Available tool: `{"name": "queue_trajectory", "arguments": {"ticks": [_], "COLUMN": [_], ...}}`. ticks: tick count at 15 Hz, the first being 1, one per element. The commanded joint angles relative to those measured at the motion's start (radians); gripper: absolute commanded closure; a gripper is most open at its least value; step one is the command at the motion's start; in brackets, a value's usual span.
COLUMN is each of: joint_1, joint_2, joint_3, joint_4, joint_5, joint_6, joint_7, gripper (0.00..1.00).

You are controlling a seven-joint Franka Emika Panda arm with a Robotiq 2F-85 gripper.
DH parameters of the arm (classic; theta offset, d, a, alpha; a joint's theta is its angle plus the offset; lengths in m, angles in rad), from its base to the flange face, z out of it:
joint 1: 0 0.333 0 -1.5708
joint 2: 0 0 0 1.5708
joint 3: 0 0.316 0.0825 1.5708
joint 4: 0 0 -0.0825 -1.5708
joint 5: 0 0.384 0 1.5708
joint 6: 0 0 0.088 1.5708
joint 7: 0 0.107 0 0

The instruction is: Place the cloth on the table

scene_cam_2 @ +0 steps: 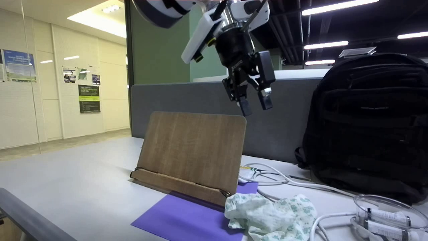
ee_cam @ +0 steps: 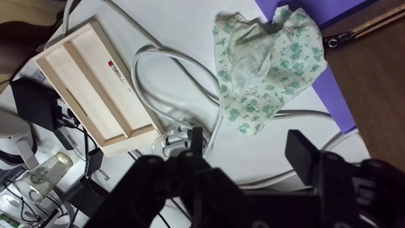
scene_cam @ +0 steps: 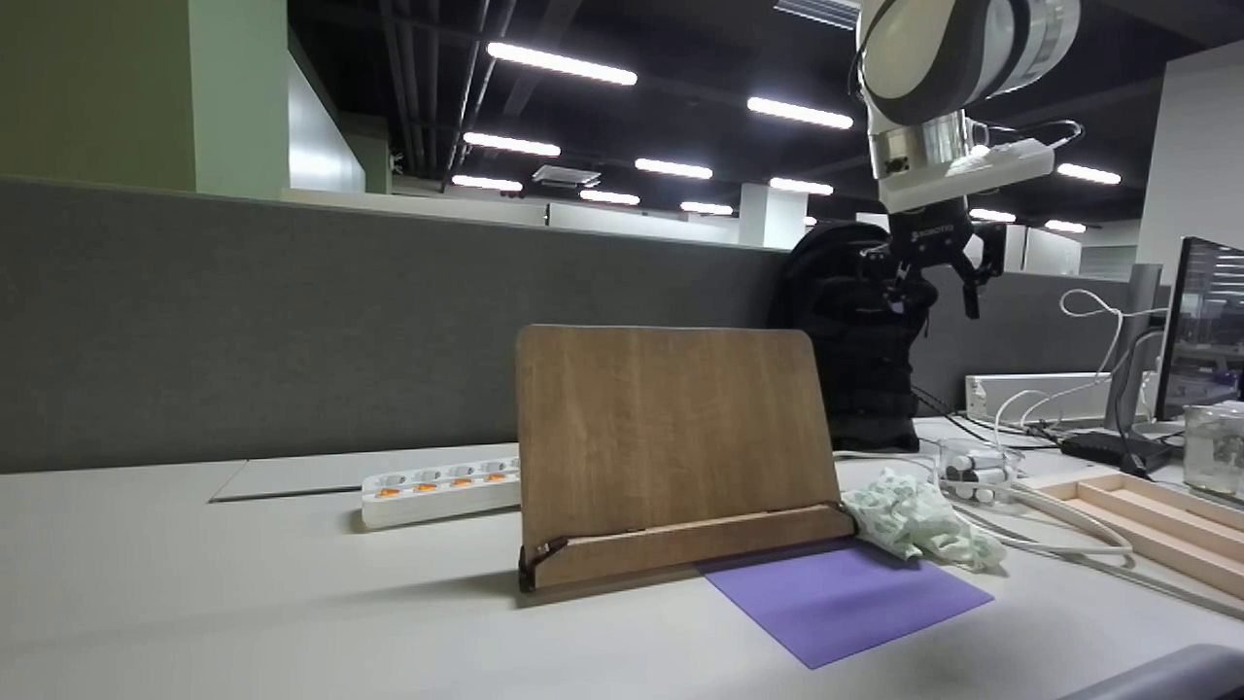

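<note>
cloth (scene_cam_2: pixel 271 216) with green leafy print lies crumpled on the white table (scene_cam_2: pixel 83 180). from left to right in an exterior view, there is a wooden book stand (scene_cam_2: pixel 190 150), leaning back; a purple sheet (scene_cam_2: pixel 190 219), which the cloth partly covers; the robotiq gripper (scene_cam_2: pixel 255 105), high above the table, its two fingers spread apart; and a black backpack (scene_cam_2: pixel 364 127).

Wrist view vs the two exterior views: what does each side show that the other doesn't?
Wrist view only: the thin red-ended item inside the wooden tray.

Both exterior views, not the wrist: gray partition and ceiling lights.

Shared by all: cloth, purple sheet, wooden stand and the open gripper.
</note>
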Motion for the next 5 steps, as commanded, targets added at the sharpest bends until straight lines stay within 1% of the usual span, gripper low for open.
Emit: {"name": "queue_trajectory", "arguments": {"ticks": [1, 2, 4, 5], "joint_1": [0.011, 0.009, 0.002, 0.002], "joint_2": [-0.021, -0.025, -0.035, -0.037], "joint_3": [-0.027, -0.033, -0.052, -0.066], "joint_4": [0.013, 0.014, 0.014, 0.016], "joint_5": [0.006, 0.009, 0.024, 0.073], "joint_6": [-0.054, -0.061, -0.074, -0.087], "joint_7": [0.04, 0.036, 0.011, -0.035], "gripper": [0.02, 0.0, 0.0, 0.0]}}
